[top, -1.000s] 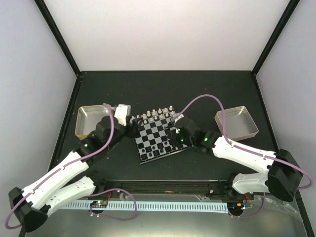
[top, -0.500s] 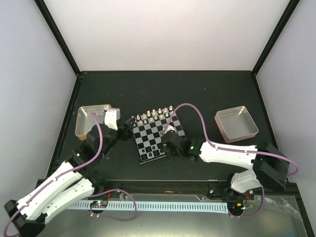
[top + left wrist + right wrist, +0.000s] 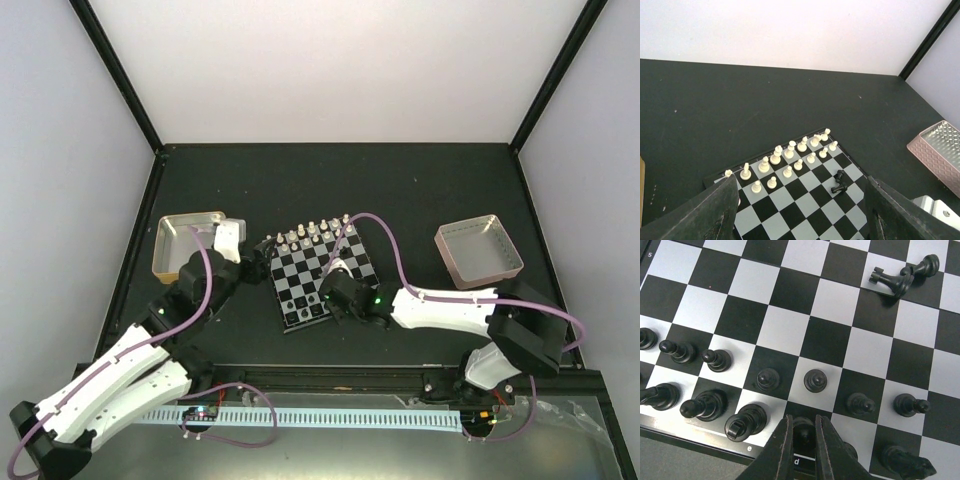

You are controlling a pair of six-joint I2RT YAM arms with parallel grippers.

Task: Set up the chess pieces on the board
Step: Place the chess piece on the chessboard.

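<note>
Hiding black piece point(image 3: 803, 433), right pincer point(image 3: 803, 417) (seemingly clamped)

Place: a robot test cell in a lab.
Enclosure: plain white walls point(image 3: 340, 70) behind the board point(image 3: 320, 275), met by black corner posts point(image 3: 120, 75).
Surface: dark matte surface point(image 3: 420, 190) under the board.
Rig: white left arm point(image 3: 120, 360) and right arm point(image 3: 450, 308) reach the board, trailing purple cables point(image 3: 365, 215).
Fittings: slotted cable rail point(image 3: 330, 417) nearer than the board; metal tray point(image 3: 190, 216) to its left, pink tray point(image 3: 480, 250) to its right.

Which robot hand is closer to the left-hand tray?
Left. The left gripper sits beside the left-hand tray; the right gripper is across the board, around a black piece at its near edge.
</note>
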